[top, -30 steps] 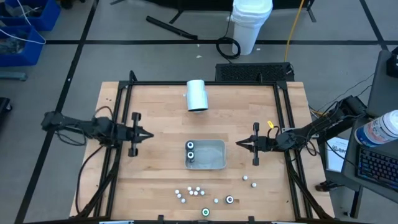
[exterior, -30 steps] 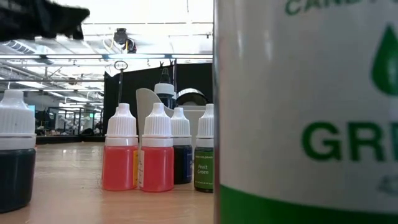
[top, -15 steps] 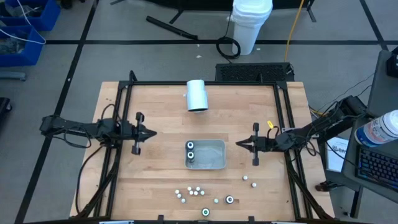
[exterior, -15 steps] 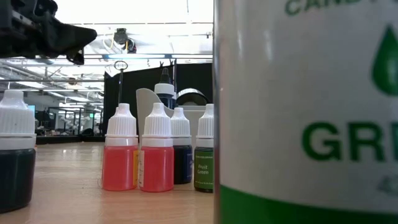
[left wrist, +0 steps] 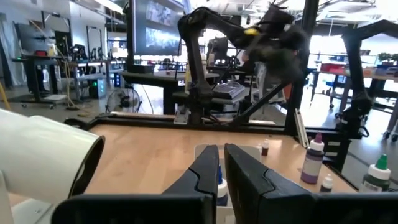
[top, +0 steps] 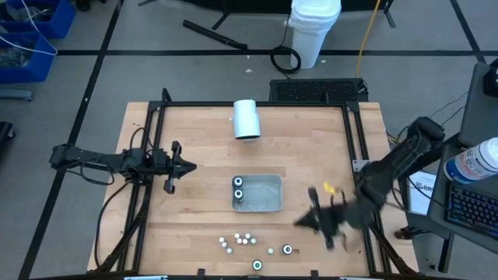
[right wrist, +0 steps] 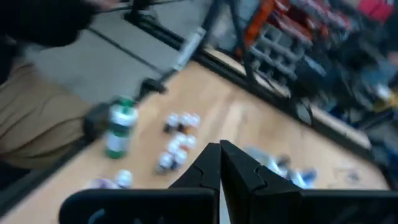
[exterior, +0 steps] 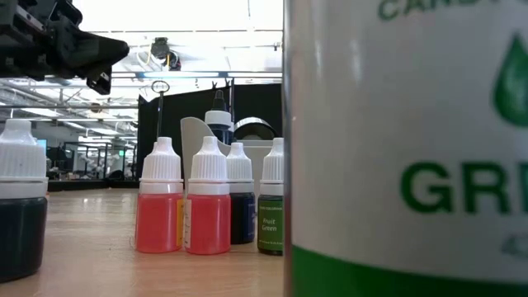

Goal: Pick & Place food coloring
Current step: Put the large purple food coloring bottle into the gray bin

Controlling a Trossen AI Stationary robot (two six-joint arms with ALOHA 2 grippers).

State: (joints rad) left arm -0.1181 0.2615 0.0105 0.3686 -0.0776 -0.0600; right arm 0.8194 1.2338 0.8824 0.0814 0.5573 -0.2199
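- Food coloring bottles (top: 243, 241) standing upright, caps up, long axes vertical; loose cluster near the front edge of the table (top: 202, 210), middle to right of middle.
- Left gripper (top: 189, 165) over the left part of the table, pointing toward the centre; jaws just slightly apart, holding nothing.
- White cylinder (top: 246, 119) lying on its side near the back edge.
- Grey tray (top: 266, 194) at mid-table, two bottles standing at its left end.
- About eleven loose bottles counted from above; tiny, exact number uncertain.
- At table level: four in a tight group, two red (exterior: 159, 206), one dark (exterior: 240, 198), one green (exterior: 271, 206); a dark one (exterior: 21, 206) cut off at the left, a green-labelled one (exterior: 396, 148) filling the right, cut off.
- Right gripper (top: 298, 224) blurred, right of the cluster, jaws pressed together, holding nothing; anything beneath it hidden.
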